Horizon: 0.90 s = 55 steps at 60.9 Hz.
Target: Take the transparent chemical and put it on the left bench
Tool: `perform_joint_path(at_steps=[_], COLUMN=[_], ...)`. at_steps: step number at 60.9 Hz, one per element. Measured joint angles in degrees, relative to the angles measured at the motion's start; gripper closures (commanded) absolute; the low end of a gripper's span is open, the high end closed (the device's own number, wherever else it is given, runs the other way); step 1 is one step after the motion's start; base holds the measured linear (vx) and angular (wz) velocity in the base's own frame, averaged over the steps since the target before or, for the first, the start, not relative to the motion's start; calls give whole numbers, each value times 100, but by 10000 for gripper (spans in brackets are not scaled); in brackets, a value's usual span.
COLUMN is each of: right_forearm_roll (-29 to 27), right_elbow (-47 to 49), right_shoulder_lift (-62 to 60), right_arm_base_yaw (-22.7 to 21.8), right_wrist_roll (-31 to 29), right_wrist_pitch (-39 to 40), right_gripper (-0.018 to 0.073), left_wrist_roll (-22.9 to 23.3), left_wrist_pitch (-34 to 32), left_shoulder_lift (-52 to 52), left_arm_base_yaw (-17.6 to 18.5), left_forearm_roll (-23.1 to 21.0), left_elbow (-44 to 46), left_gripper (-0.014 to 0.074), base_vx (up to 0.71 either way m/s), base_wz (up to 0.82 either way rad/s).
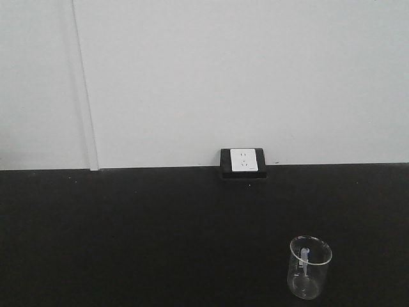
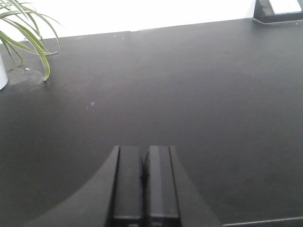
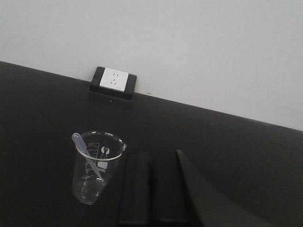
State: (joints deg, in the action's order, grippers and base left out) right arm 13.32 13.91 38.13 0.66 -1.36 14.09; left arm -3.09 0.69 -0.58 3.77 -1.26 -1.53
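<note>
A small clear glass beaker [image 1: 310, 268] with white markings stands upright on the black countertop [image 1: 128, 230] at the front right, with a plastic dropper [image 1: 305, 256] leaning inside it. In the right wrist view the beaker [image 3: 97, 165] stands just left of my right gripper [image 3: 152, 158], close beside it but not between its fingers. The right gripper's fingers are slightly apart and empty. My left gripper [image 2: 144, 150] is shut and empty over bare black countertop. The bench with three white bins is out of view.
A white wall socket in a black frame [image 1: 243, 162] sits where the countertop meets the white wall; it also shows in the right wrist view [image 3: 113, 81]. A green plant [image 2: 28, 33] in a white pot [image 2: 2, 71] stands at the far left in the left wrist view.
</note>
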Motion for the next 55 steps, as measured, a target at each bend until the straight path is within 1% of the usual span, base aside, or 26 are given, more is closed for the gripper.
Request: perform_joint_path(at_steps=[14,20,22,28,32,42,55], right_forearm_roll=[106,491,730,1378,1680,1834,2066], right_elbow=[25,39,76,313,581,1412,2161], right_shoulder_lift=[1822,2529,2793,3462,3905,4884,5739], right_arm_base_yaw=[0,0,0,0,0,0,0], right_wrist_roll=[0,0,0,136,294,462,585], right_wrist_pitch=[1828,2797,3153,3759,3896,3901,3794], right_gripper=[111,23,4,-7,-6,-6,-6], left_wrist_roll=[0,0,0,0,0,0,0], left_wrist_pitch=[0,0,0,0,0,0,0], left_shoulder_lift=[0,0,0,0,0,0,0], left_arm_base_yaw=[0,0,0,0,0,0,0], left_forearm_roll=[0,0,0,0,0,0,0], left_elbow=[0,0,0,0,0,0,0], left_gripper=[600,600,600,600,600,600,600], base_vx=[0,0,0,0,0,0,0], base_wz=[0,0,0,0,0,0,0])
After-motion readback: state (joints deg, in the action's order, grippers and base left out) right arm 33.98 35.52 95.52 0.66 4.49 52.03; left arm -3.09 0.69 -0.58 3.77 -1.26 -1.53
